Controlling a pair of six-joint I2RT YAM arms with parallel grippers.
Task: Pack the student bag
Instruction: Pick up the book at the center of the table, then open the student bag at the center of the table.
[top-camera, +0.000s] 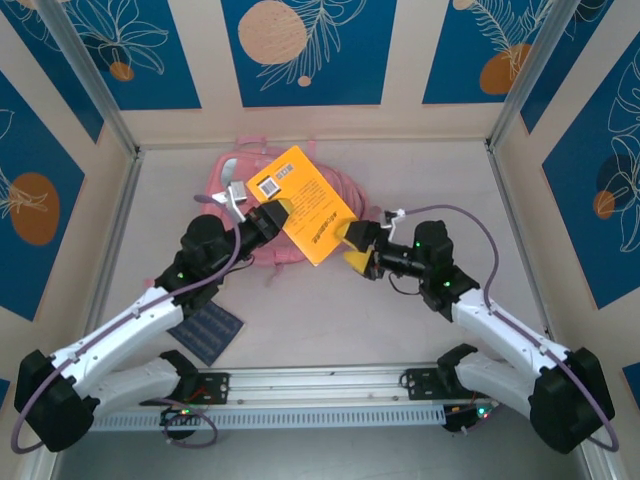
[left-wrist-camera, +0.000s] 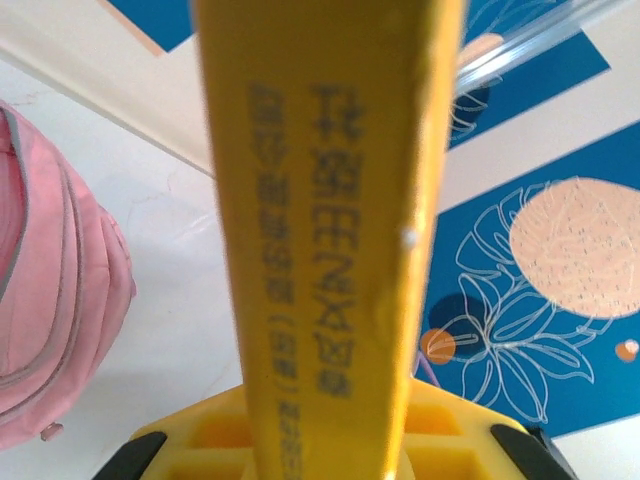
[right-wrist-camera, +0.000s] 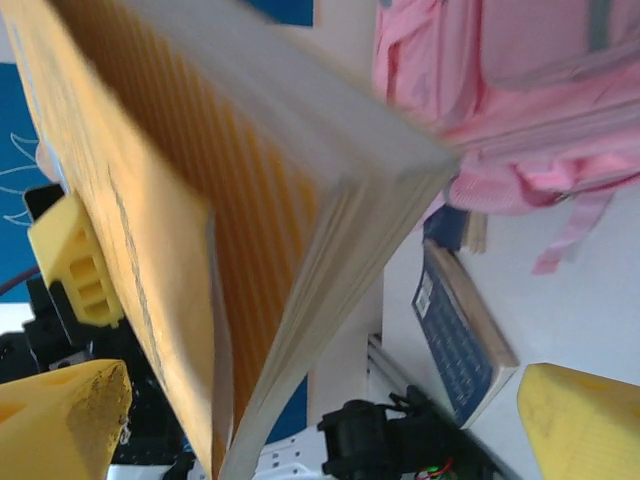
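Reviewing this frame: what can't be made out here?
Top view: the orange book covers part of the student bag, so whether its pockets are open is hidden.
Left wrist: the spine print is blurred; the bottom edge cuts off the fingers of the left gripper.
Right wrist: the book hides whether the right gripper touches it; the blue book has cover text too small to read.

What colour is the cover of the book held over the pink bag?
The book is orange-yellow, with a white label; the top external view shows it best.
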